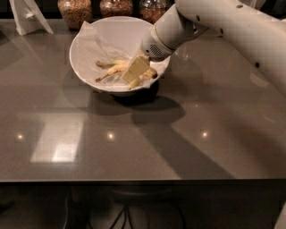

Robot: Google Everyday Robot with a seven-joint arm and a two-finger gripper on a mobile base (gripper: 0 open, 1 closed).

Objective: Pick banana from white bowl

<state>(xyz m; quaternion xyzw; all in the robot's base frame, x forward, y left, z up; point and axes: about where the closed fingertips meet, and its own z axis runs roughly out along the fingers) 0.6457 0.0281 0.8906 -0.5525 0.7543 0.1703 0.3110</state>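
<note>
The white bowl (89,40) stands at the back of the dark table, lined with crumpled white paper. A yellow banana (114,68) lies inside it toward the front right. My gripper (134,71) reaches down into the bowl from the right and sits right over the banana's right part, covering some of it. The white arm (214,27) comes in from the upper right.
Three glass jars of grains (75,11) stand behind the bowl along the back edge. A white stand (27,17) is at the back left. The glossy grey table (134,143) stretches toward the front edge.
</note>
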